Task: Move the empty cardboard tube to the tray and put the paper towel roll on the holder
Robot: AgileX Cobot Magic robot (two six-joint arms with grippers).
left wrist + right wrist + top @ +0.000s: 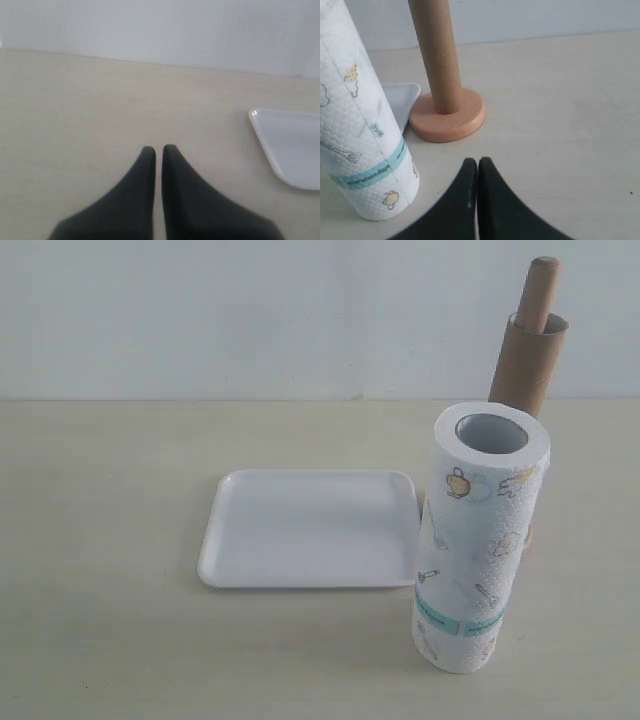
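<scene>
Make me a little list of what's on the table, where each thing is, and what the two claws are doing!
tray: white, nothing in it, flat on the table
paper towel roll: standing upright beside the tray
holder: wooden, round base on the table, dowel tip poking out on top
cardboard tube: slid over the holder's dowel
left claw: shut, holding nothing
right claw: shut, holding nothing

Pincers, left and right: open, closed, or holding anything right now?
Left pincer: closed, holding nothing.
Right pincer: closed, holding nothing.
</scene>
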